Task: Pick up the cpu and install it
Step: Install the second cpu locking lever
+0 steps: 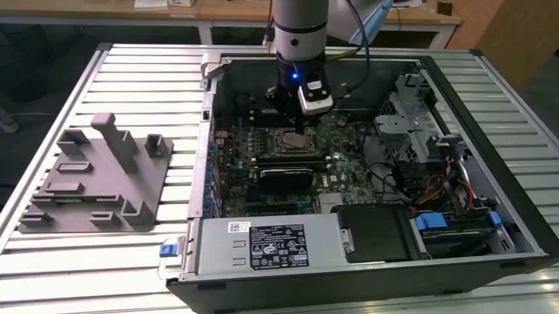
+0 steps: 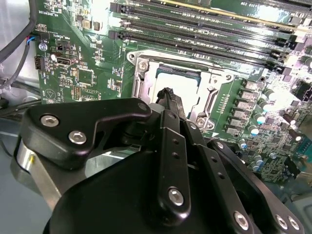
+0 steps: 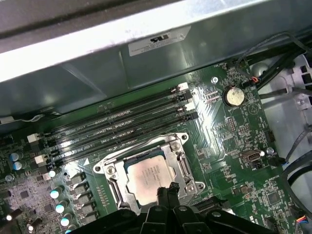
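A single robot arm (image 1: 300,26) reaches straight down from above into an open desktop computer case (image 1: 489,85) that lies on its side on a slatted metal table (image 1: 105,261). The gripper (image 1: 302,129) hangs just above the processor socket (image 1: 294,140), which sits near the middle of the green motherboard (image 1: 341,171) inside the case.

In both wrist views the two thin black fingertips (image 3: 165,191) are pressed together with no visible gap, and nothing is held between them. They hover at the edge of the socket.

The cpu (image 3: 147,179), a small silvery square, lies flat inside the socket's metal frame (image 3: 183,168) in the first wrist view. In the second wrist view the cpu (image 2: 183,87) appears as a bright square, partly hidden behind the gripper (image 2: 169,95). The frame around it stands open, so the chip's top is uncovered.

Beside the socket run four long dark memory slots (image 3: 122,129). A round coin battery (image 3: 233,96) sits on the board well beyond the slots' end.

Also in the case, nearer the exterior camera than the socket, is a silver power supply box (image 1: 266,245) with a black label. Toward the exterior view's right are drive bays (image 1: 454,229) with blue tabs and bundled wires (image 1: 436,190).

Outside the case, on the table toward the exterior view's left, rests a grey plastic holder block (image 1: 91,176).
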